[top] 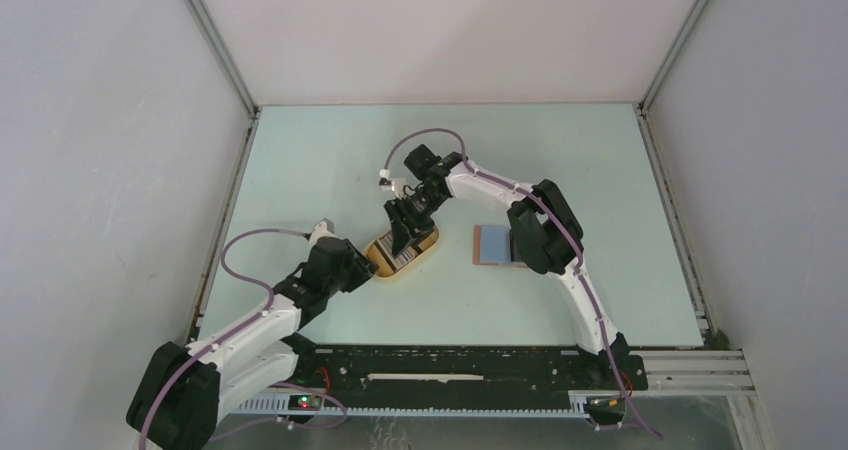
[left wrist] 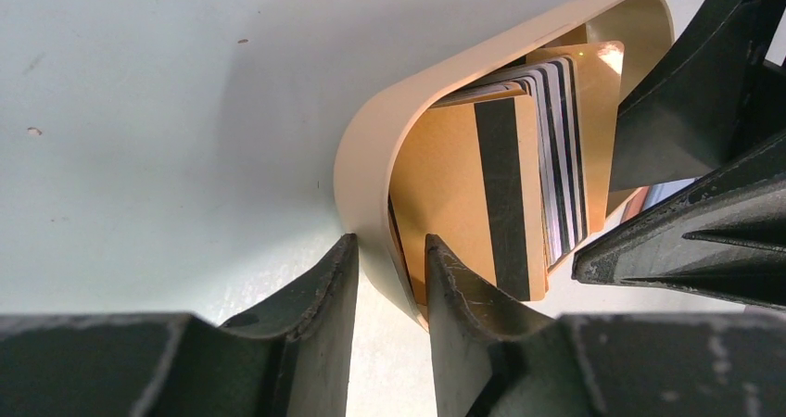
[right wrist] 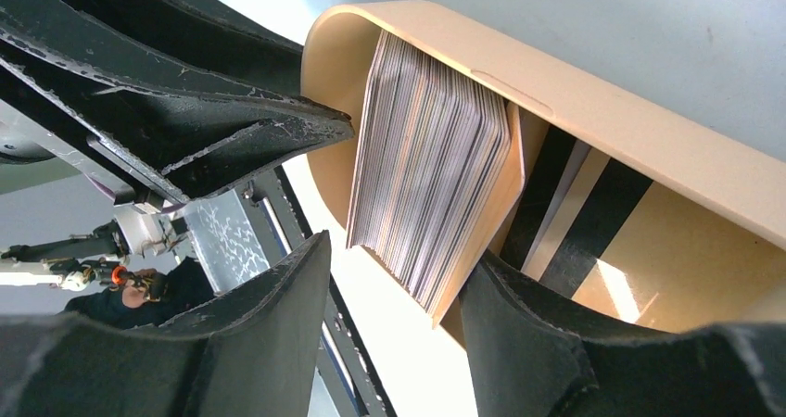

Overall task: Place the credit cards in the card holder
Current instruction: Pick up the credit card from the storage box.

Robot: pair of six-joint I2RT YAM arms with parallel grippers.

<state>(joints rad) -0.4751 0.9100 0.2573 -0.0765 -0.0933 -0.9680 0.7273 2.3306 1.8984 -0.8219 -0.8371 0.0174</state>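
White panel walls (top: 100, 120) box in a pale green tabletop (top: 320, 150), bare but for faint specks; left arm (top: 260, 320) and right arm (top: 545, 230) reach from the near edge to one spot left of centre. There sits the yellow-tan oval shallow plastic tray (left wrist: 366, 167). Near its right, apart from it, the reddish-brown leather-like folding card holder (top: 490, 243) lies flat and open, light blue lining up, part hidden under the right arm, likely laid open ready to receive. In the tray the stack of thin rectangular plastic credit cards (right wrist: 426, 157) stands on edge against the rim, edges striped dark and pale, outer faces gold with a black stripe. Left claw (left wrist: 390, 247) is narrow, pinching the tray's wall, one finger inside and one outside, probably to stop the tray sliding. Right claw (right wrist: 399, 255) sits over the tray, set wide astride the stack with a sliver of gap on one side, so not clamped as far as I can see; no card is in the holder yet
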